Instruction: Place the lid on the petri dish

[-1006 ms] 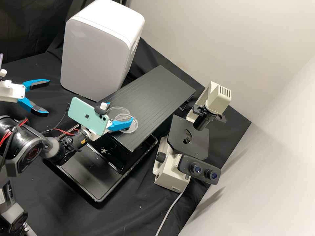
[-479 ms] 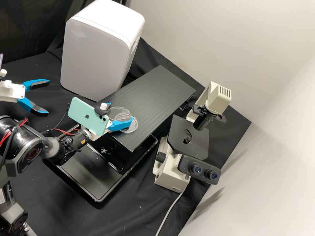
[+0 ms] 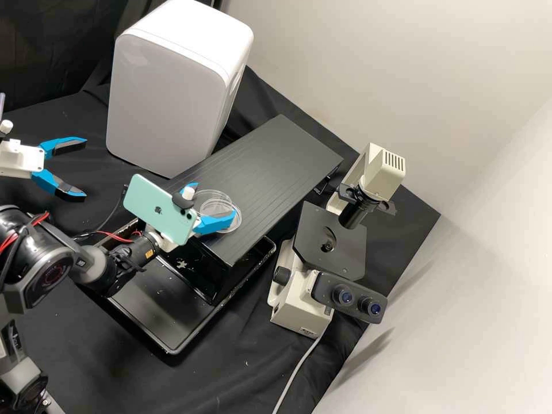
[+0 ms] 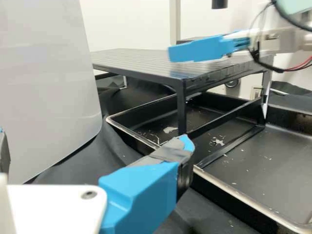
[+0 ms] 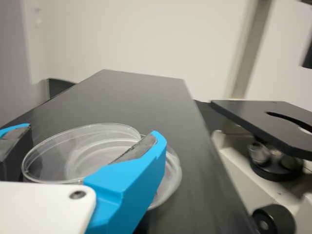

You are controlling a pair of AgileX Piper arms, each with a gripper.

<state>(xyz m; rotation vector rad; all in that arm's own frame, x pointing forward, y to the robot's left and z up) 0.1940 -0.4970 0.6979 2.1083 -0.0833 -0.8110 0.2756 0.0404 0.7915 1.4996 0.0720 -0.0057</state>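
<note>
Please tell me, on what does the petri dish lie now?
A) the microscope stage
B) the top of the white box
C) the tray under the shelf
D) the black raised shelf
D: the petri dish rests on the black raised shelf, where the right tool is closed on the lid.

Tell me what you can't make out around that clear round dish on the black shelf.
Clear round plastic lid, near rim: right wrist view, covered by the right gripper's blue finger, so its alignment over the clear petri dish beneath is unclear.
That gripper's white body: high view, mostly hidden behind the mint-green phone.
White microscope: right wrist view, blurred and cut off by the edge.
</note>
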